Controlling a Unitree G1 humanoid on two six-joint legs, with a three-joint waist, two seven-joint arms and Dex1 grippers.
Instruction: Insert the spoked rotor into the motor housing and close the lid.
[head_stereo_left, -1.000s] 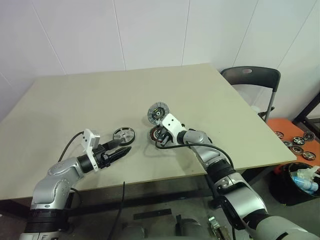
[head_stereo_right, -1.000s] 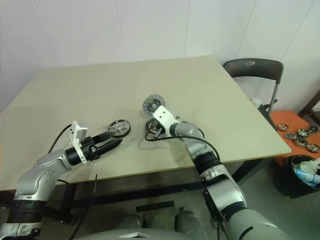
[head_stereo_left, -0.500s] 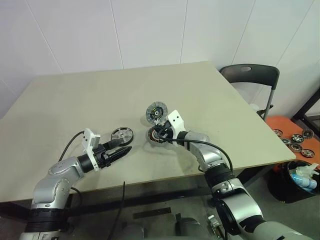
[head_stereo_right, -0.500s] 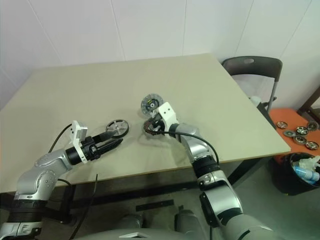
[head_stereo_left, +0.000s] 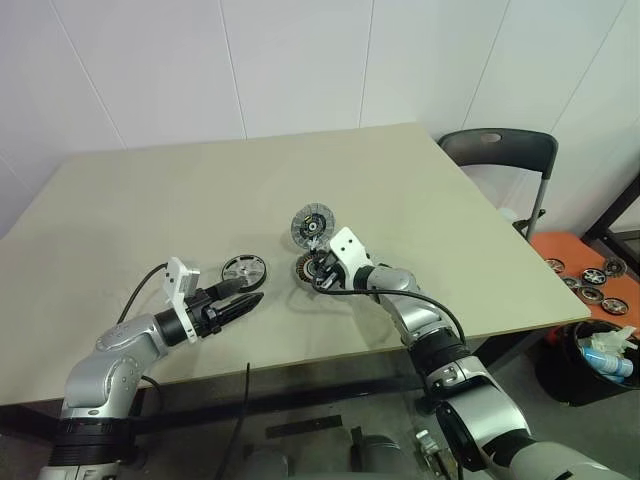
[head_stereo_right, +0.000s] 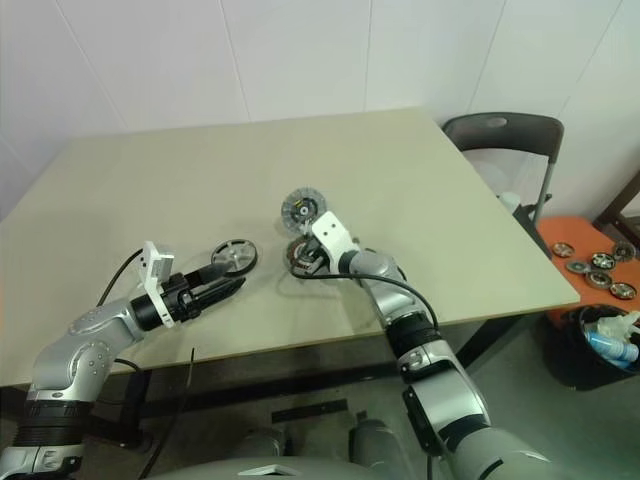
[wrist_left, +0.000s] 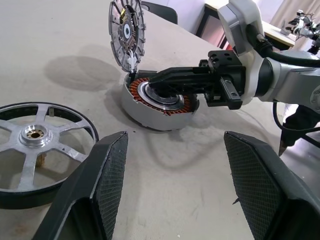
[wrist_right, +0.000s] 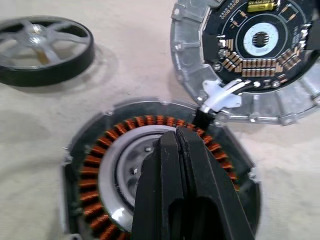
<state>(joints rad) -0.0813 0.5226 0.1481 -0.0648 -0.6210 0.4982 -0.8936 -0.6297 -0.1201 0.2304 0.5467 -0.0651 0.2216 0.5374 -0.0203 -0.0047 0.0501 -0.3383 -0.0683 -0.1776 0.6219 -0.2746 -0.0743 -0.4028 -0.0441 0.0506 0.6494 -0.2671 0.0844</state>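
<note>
A beige table (head_stereo_left: 150, 200) is standing before a white panelled wall, with a dark chair (head_stereo_left: 500, 155) at its far right corner. Near the middle of the table the motor housing (wrist_left: 157, 102) is sitting open, its coppery windings showing. Its lid (wrist_left: 126, 32) is standing up almost upright from the far edge, ribbed face toward the robot. The right gripper (wrist_right: 176, 150), fingers pressed together, is reaching over the housing with its tips above the central hub. The spoked rotor (head_stereo_left: 245, 270) is lying flat on the table, to the left of the housing and apart from it. The left gripper (head_stereo_left: 250, 299), fingers spread and holding nothing, is hovering just beside the rotor on its near side.
</note>
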